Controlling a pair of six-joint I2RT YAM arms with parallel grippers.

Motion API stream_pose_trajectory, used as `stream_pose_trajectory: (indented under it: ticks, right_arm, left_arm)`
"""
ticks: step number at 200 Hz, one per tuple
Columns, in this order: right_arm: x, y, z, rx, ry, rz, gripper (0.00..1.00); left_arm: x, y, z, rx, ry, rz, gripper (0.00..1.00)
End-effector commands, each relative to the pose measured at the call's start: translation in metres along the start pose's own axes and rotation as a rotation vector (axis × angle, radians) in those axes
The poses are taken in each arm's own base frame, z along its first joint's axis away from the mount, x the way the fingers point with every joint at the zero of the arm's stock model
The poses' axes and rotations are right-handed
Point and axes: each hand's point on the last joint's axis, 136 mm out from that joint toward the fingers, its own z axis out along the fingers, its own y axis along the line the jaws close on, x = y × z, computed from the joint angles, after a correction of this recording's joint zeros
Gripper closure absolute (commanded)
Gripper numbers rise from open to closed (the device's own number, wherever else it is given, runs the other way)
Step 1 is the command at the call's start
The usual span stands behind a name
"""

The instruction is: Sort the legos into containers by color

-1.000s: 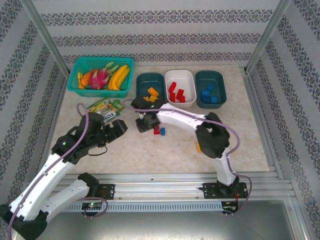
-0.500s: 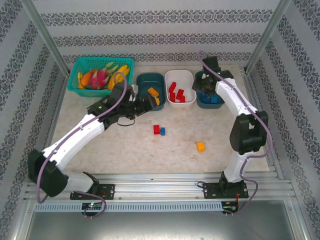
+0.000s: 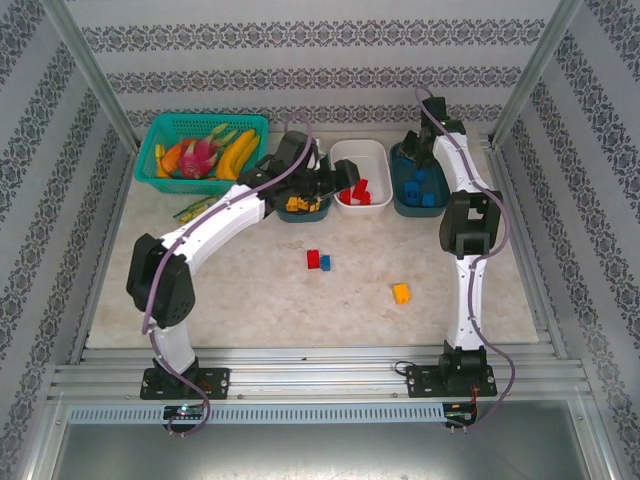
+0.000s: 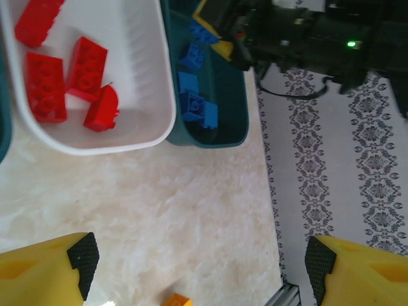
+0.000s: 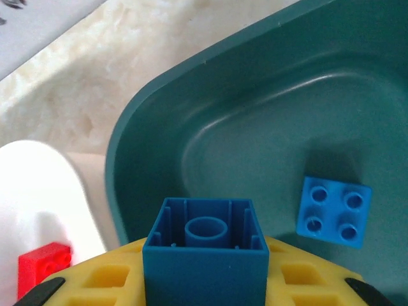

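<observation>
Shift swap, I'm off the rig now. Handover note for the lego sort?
Left claw: open, empty, by the white tub.
Right claw: shut on the held blue brick, above the right teal tub.
Done: orange bricks in the left teal tub, red bricks in the white tub, blue bricks in the right teal tub.
Left: release the held blue brick; then sort the red brick, loose blue brick and orange brick lying on the table.
</observation>
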Motion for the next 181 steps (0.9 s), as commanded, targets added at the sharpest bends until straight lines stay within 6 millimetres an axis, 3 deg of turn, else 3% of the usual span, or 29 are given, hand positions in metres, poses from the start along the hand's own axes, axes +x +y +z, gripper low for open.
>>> stream_pose_trajectory:
  ticks: [1,31,52,80,101,133,159,181]
  right_arm:
    - [0.007,-0.009,0.013,0.002,0.066,0.047,0.72]
    - [0.012,-0.013,0.026,-0.003,0.094,0.060,0.69]
    - [0.016,-0.016,0.029,0.002,0.109,0.070,0.60]
    - [0.012,-0.011,0.017,-0.009,0.098,0.067,0.49]
    - [0.000,0.003,-0.010,-0.034,0.048,0.047,0.46]
    - [-0.005,0.025,-0.070,-0.053,-0.035,0.016,0.45]
    - [0.019,0.034,-0.122,-0.052,-0.101,0.006,0.45]
    - [0.060,0.025,-0.165,-0.013,-0.131,0.011,0.44]
  left_arm:
    - [-0.004,-0.027,0.009,0.062,0.008,0.068,0.13]
    - [-0.003,-0.034,0.027,0.062,0.029,0.085,0.14]
    - [-0.005,-0.037,0.032,0.061,0.031,0.084,0.14]
    - [-0.004,-0.038,0.035,0.064,0.041,0.085,0.14]
    - [0.004,-0.039,0.035,0.051,0.065,0.108,0.14]
    - [0.031,-0.034,0.038,0.006,0.142,0.181,0.14]
    - [0.069,-0.022,0.045,-0.061,0.234,0.228,0.14]
    - [0.101,-0.003,0.055,-0.149,0.312,0.186,0.14]
